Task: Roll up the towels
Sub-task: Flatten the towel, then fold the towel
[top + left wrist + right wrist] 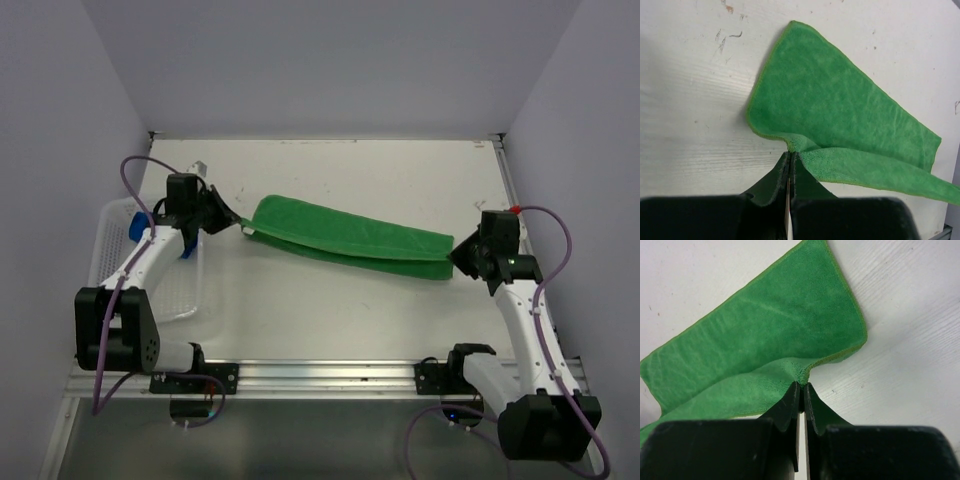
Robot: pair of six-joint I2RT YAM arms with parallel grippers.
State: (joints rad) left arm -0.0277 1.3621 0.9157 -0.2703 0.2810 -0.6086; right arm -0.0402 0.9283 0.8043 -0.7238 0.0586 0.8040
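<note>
Green towel (350,240) end edges pinched by L gripper (790,156), R gripper (801,386).

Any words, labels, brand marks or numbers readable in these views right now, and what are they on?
None can be read in any view.
The green towel is plain cloth with no tag showing.
The white basket shows no legible marking.
Dark specks on the table are scuffs, not print.

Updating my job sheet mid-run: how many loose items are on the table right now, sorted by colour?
Green: 1, the green towel, folded into a long strip
Blue: 1, the blue towel, only a small part showing, at the basket
White: 1, the white mesh basket
Total: 3
</note>
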